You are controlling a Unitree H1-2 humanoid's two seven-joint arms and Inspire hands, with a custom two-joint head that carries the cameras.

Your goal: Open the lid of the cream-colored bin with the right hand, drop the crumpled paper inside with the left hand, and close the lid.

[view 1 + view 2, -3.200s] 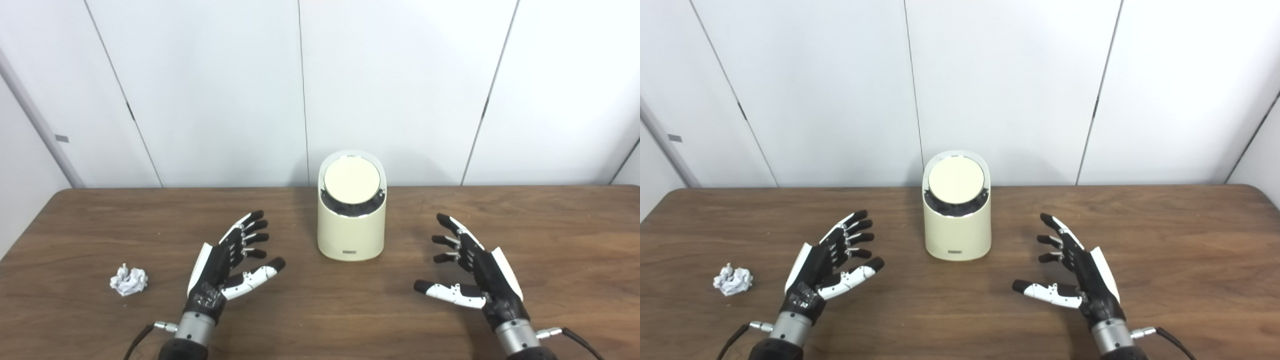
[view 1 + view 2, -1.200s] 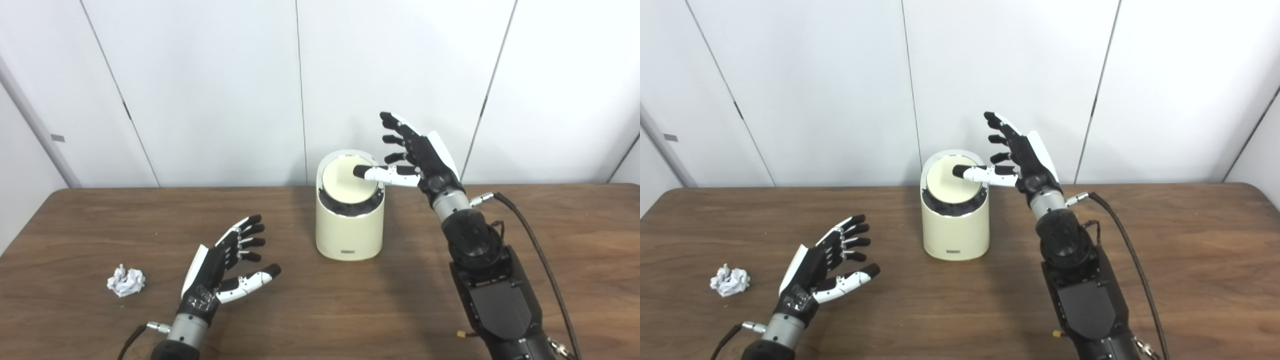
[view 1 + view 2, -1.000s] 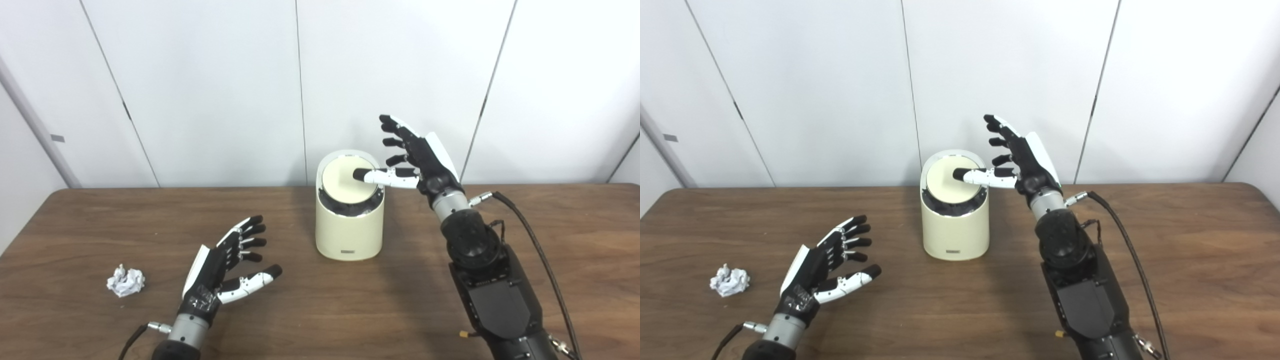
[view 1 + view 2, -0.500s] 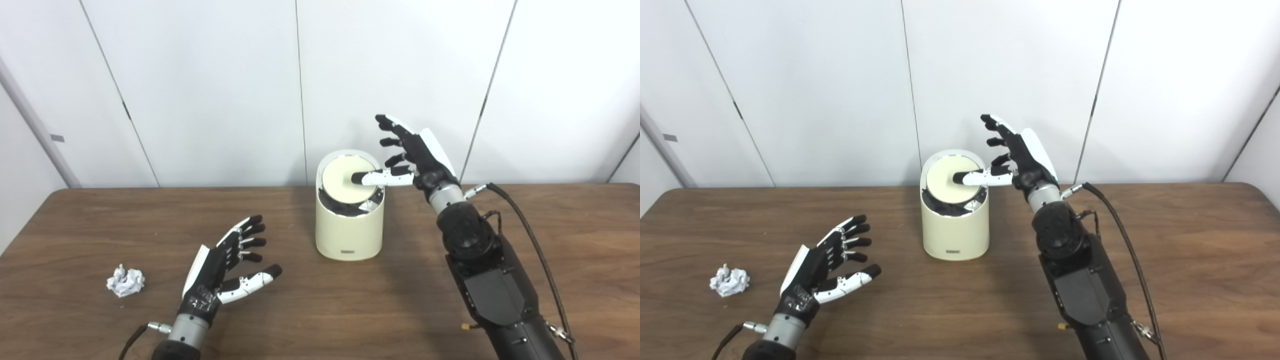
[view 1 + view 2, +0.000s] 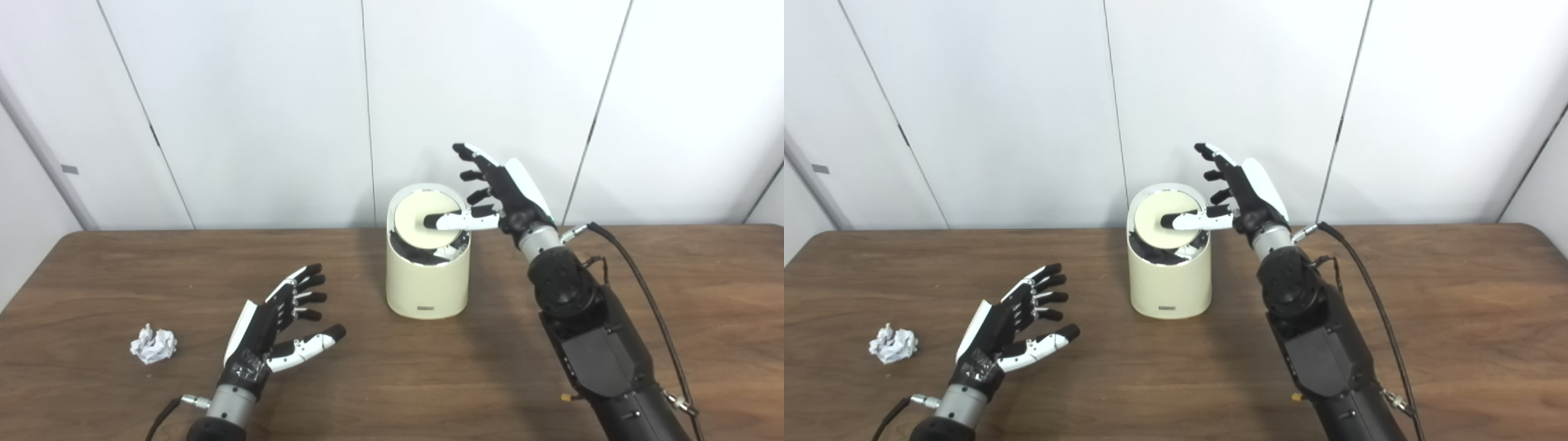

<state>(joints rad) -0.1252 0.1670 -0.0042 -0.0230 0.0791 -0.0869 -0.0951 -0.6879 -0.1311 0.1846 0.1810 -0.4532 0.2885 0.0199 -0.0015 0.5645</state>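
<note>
The cream-colored bin stands upright at the centre of the frame, near the far edge of the brown surface. Its round lid still sits closed, its middle under the thumb of the right hand, where 3.2 s ago it lay untouched with that hand held low above the surface. The dark band beneath the lid's lower edge looks as it did before, so the lid has not opened yet. The right hand grips nothing; its fingers are spread and raised above the bin, only the thumb touching.

The left hand waits in the lower left of the frame, fingers apart and empty, much as before. The crumpled paper lies at the far left of the frame, well apart from that hand and unmoved.

The inside of the bin is hidden and cannot be read, and whether the lid pivots or pops up cannot be told.
</note>
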